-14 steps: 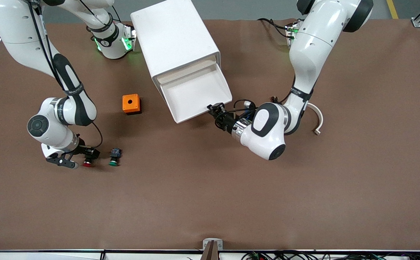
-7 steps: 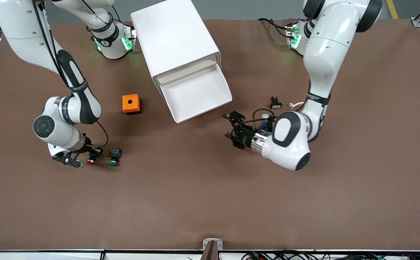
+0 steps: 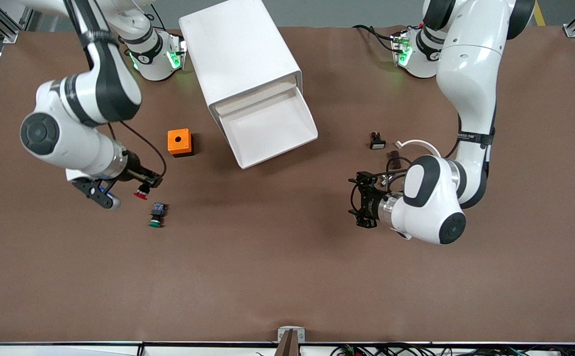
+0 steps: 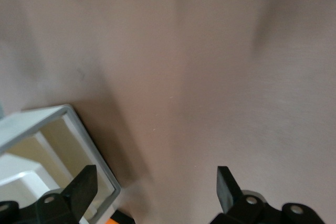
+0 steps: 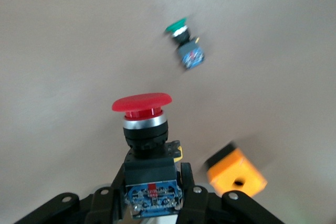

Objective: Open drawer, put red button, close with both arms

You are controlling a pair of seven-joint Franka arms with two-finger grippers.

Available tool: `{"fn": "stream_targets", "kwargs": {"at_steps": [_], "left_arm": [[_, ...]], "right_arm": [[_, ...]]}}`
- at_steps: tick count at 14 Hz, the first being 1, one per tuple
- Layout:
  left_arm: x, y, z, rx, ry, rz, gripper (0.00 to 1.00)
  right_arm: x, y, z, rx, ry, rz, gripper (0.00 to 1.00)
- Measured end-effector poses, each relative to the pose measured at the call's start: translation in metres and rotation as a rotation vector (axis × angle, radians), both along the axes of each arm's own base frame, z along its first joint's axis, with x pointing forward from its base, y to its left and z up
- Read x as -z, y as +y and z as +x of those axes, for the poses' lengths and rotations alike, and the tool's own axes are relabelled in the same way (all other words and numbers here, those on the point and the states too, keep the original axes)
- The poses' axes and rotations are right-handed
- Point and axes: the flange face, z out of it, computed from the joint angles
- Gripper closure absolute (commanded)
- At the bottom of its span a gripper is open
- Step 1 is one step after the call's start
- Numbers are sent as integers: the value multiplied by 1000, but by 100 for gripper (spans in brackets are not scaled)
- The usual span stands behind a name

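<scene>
The right gripper (image 3: pixel 141 187) is up in the air over the table (image 3: pixel 267 277), toward the right arm's end. Its two fingers (image 5: pixel 191 198) are squeezed onto the dark body of the red button (image 3: pixel 141 194). In the right wrist view the red button (image 5: pixel 143 145) sticks out from between the fingers with its round red cap pointing away from the gripper. The button is lifted off the table.

Under it, a little toward 5 o'clock in the front view, the green button (image 3: pixel 157 215) lies on its side on the table. It is not touching the red one. An orange box (image 3: pixel 179 142) with a small round hole on top sits at about 1 o'clock from the red button, farther from the front camera.

The left gripper (image 3: pixel 359 200) hangs over bare table toward the left arm's end. Its fingers (image 4: pixel 227 184) are spread wide and hold nothing.

A big white cabinet (image 3: pixel 240 54) stands near the middle of the table, up by the arm bases. Its drawer (image 3: pixel 267 129) is pulled out and tipped toward the front camera. In front of the drawer the table is bare.

At about 1 to 2 o'clock from the left gripper lie a small black and white part (image 3: pixel 377 142), a little dark piece (image 3: pixel 395 157) and a curved white strip (image 3: pixel 418 144).

The table is covered in a brown mat. A grey floor shows past the table's edge.
</scene>
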Motion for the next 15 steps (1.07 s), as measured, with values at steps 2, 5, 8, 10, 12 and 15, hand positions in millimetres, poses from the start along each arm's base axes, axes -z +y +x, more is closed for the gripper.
{"fn": "stream_targets", "kwargs": {"at_steps": [2, 5, 8, 10, 12, 15], "left_arm": [[-22, 10, 5, 102, -91, -37, 0], [-62, 11, 6, 220, -201, -91, 0], [-77, -4, -3, 393, -286, -106, 0], [-73, -26, -13, 535, -322, -94, 0], [-68, -56, -28, 699, -366, -86, 0], [-51, -115, -64, 871, -399, -72, 0]], "right_arm": [[-9, 50, -18, 73, 4, -12, 100], [-5, 128, -49, 191, 4, -31, 100], [4, 194, -82, 300, -12, -31, 100], [16, 228, -102, 356, -7, -39, 100], [30, 256, -122, 401, -4, -48, 100], [48, 284, -147, 458, -4, -53, 100]]}}
